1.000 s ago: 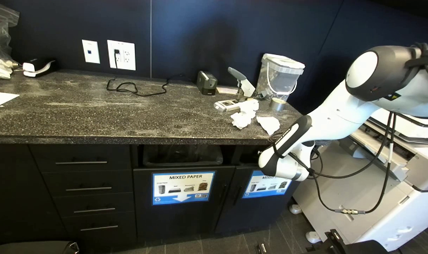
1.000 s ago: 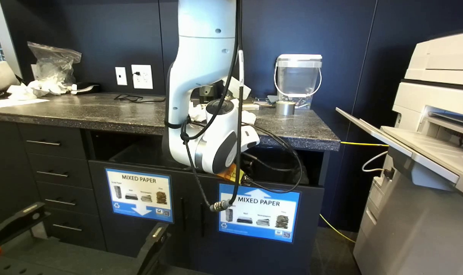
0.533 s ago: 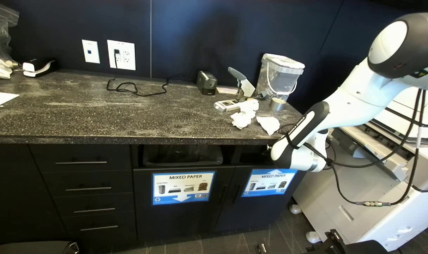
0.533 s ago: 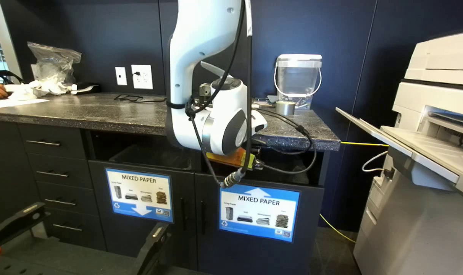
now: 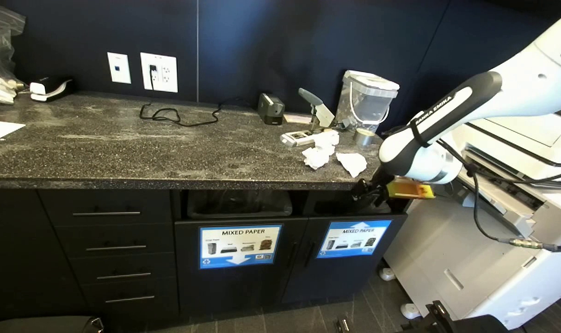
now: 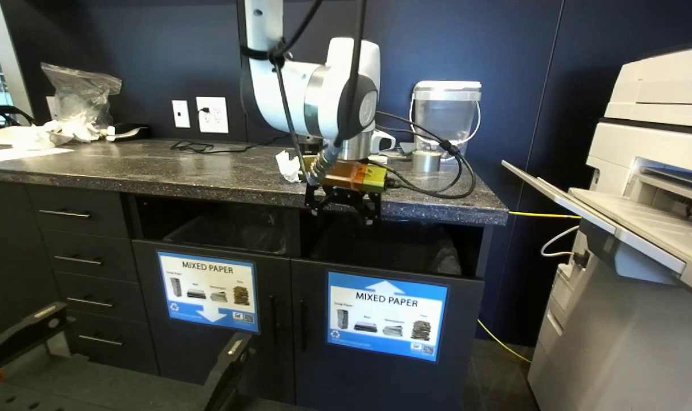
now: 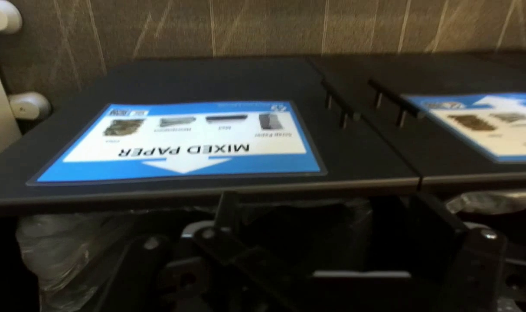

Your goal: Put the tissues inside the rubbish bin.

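The fingers (image 7: pixel 436 214) stood apart just in front of the counter (image 5: pixel 192 155) — the plastic-lined rubbish bin (image 6: pixel 447 257) sat below them, and crumpled white tissues (image 5: pixel 316 157) lay beyond them on the counter — near, not touching

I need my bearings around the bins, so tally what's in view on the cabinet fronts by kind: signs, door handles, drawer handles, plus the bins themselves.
Plastic-lined bins: 2
MIXED PAPER signs: 2
Door handles: 2
Drawer handles: 4
Total: 10
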Robot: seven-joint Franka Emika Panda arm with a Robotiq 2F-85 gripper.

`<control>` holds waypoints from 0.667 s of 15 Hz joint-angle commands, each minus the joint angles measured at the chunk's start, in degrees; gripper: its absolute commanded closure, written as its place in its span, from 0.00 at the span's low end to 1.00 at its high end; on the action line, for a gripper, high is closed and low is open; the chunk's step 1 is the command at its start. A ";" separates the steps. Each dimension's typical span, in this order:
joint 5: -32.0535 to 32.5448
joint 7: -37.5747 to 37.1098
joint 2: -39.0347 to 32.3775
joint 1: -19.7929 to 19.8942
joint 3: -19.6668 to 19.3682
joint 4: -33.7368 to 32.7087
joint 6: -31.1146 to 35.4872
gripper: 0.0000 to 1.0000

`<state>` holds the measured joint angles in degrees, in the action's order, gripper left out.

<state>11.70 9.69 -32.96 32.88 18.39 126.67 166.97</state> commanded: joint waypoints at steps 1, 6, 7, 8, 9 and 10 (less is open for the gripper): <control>-8.69 8.00 10.52 -2.02 -0.77 1.53 -15.90 0.00; -12.02 8.59 15.80 -12.35 -10.71 -9.99 -29.86 0.00; -12.96 8.46 15.36 -13.84 -11.93 -12.82 -31.25 0.00; -12.58 6.14 14.99 -16.07 -13.41 -14.89 -31.91 0.00; -13.58 5.37 14.36 -17.24 -14.26 -17.36 -33.37 0.00; -14.20 3.99 13.12 -18.54 -15.01 -20.52 -35.73 0.00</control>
<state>-0.21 16.59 -17.12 18.77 6.58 113.83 136.20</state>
